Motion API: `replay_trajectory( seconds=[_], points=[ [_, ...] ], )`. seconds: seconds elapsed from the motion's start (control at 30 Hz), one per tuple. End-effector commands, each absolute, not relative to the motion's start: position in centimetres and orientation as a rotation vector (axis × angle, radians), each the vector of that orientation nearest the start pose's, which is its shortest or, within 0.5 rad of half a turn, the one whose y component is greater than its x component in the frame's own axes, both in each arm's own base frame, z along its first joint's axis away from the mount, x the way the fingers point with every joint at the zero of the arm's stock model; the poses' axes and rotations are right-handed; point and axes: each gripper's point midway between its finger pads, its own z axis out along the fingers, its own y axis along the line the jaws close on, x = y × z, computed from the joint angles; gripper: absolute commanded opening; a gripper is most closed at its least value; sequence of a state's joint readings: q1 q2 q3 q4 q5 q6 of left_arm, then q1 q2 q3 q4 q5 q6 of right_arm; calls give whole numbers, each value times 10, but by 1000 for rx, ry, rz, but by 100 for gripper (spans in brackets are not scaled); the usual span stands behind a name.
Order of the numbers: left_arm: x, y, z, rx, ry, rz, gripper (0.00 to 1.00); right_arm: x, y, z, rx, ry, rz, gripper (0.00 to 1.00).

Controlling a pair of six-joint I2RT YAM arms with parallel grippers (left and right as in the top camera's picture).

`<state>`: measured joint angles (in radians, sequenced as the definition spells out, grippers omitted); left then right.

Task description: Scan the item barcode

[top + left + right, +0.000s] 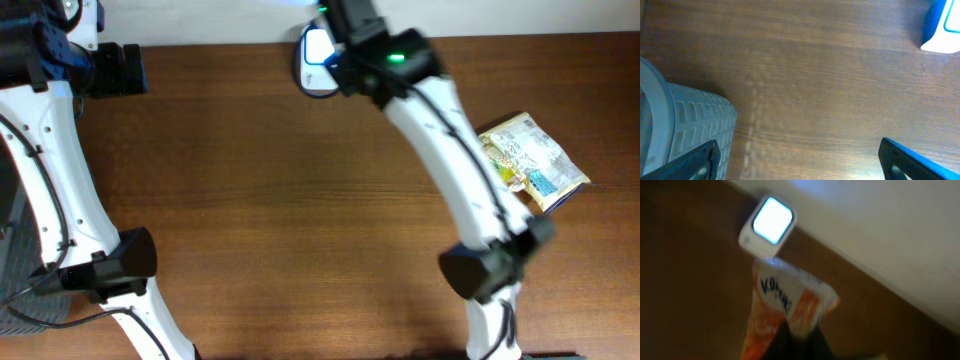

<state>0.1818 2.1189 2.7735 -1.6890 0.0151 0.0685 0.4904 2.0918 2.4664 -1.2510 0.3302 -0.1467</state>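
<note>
An orange and white tissue packet (785,305) with blue lettering is pinched at its lower end by my right gripper (800,330), which is shut on it. The view is blurred. Just beyond the packet's top sits the scanner (767,225), a white box with a bright lit window. In the overhead view the scanner (315,55) stands at the table's back edge, and my right arm covers the packet and the gripper. My left gripper (800,160) is open over bare wood at the far left, with the scanner (942,30) off to its upper right.
A mostly white snack packet (530,160) lies on the table at the right, beside my right arm. A grey mesh basket (685,125) stands close by my left gripper's left finger. A white wall runs along the table's back edge.
</note>
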Motion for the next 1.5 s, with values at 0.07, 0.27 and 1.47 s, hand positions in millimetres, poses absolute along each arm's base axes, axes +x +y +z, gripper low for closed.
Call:
replay_trajectory(
  seconds=[0.07, 0.27, 1.47],
  points=[
    [434, 77, 327, -122, 2594, 69, 99, 404, 87, 236, -120, 2878, -334, 4],
    [434, 77, 327, -122, 2594, 69, 99, 380, 26, 109, 43, 3171, -432, 4],
    [434, 77, 327, -122, 2594, 69, 99, 260, 11, 311, -46, 1600, 88, 99]
  ],
)
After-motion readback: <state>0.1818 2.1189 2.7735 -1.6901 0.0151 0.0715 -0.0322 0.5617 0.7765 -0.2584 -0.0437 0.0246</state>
